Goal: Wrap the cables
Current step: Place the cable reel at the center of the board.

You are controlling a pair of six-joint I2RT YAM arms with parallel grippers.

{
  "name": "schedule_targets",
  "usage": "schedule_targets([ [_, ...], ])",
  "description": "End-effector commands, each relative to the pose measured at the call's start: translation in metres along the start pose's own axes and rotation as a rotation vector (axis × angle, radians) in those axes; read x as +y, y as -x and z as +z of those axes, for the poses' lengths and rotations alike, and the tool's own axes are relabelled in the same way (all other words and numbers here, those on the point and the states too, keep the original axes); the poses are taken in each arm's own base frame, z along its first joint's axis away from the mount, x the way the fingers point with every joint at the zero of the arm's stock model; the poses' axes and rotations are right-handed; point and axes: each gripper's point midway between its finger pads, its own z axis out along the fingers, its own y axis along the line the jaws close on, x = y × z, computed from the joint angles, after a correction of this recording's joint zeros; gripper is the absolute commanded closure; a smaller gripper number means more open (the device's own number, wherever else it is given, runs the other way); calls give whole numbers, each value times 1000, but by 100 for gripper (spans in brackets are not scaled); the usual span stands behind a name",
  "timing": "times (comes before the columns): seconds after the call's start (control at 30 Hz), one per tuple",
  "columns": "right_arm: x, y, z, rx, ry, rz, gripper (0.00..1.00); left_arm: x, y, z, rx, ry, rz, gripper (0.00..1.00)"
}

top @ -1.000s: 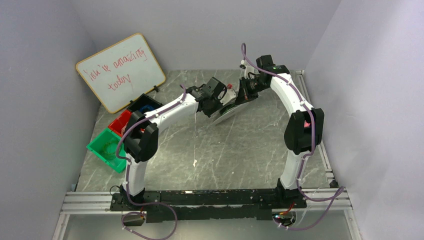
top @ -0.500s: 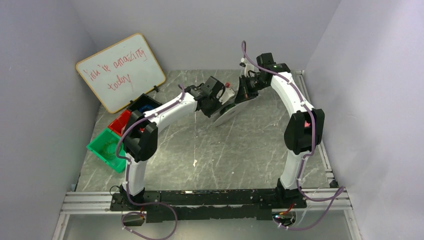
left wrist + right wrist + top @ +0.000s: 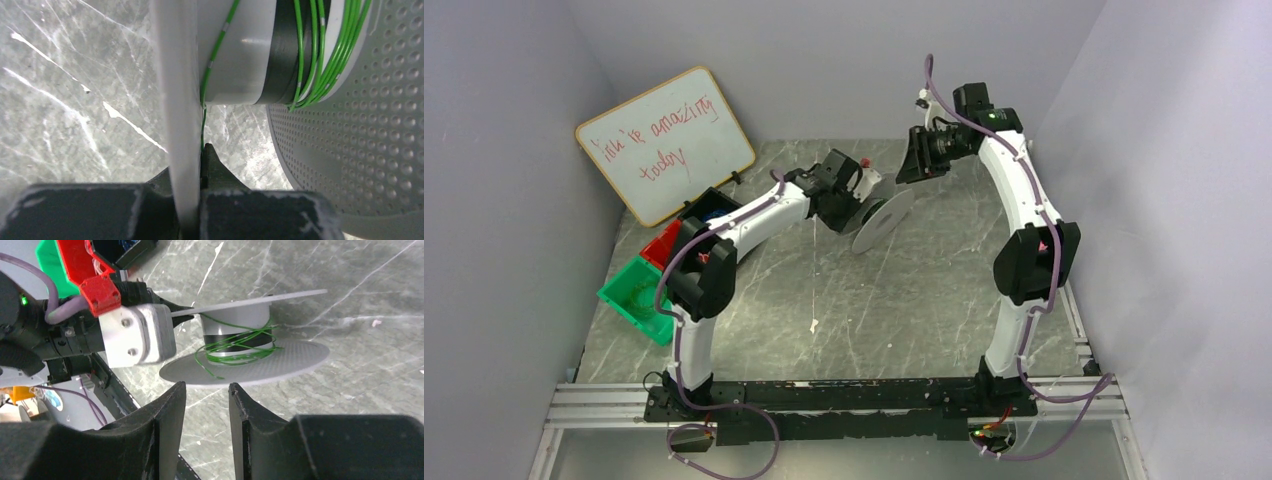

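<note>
A white spool (image 3: 885,217) with two disc flanges is held tilted above the table. My left gripper (image 3: 860,194) is shut on the edge of its thin flange (image 3: 181,95), which shows edge-on between the fingertips (image 3: 212,162) in the left wrist view. The thin green cable (image 3: 320,55) is wound loosely round the hub, beside the dotted flange (image 3: 350,150); one strand runs down along the gripped flange. In the right wrist view the cable (image 3: 235,345) sits on the spool (image 3: 280,360), with a loose end on the lower flange. My right gripper (image 3: 206,390) is open, empty, apart from the spool (image 3: 916,160).
A whiteboard (image 3: 664,140) leans at the back left. Black (image 3: 709,205), red (image 3: 664,243) and green (image 3: 639,297) bins stand along the left edge. A small white scrap (image 3: 813,324) lies mid-table. Walls close in on both sides.
My right gripper has drawn up and right, away from the spool it was touching. My left gripper has turned slightly, and the spool has tilted more upright.
</note>
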Motion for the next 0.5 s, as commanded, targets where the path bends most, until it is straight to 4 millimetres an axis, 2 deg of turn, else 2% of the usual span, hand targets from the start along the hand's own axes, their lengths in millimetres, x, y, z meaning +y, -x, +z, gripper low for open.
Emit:
schedule_targets([
  [0.0, 0, 20, -15, -61, 6, -15, 59, -5, 28, -22, -133, -95, -112, 98],
  [0.27, -8, 36, -37, -149, -1, -10, 57, 6, 26, -21, -178, -275, -386, 98],
  [0.47, -21, 28, -30, -168, 29, 3, 57, 17, 23, -17, -185, -452, -640, 98],
])
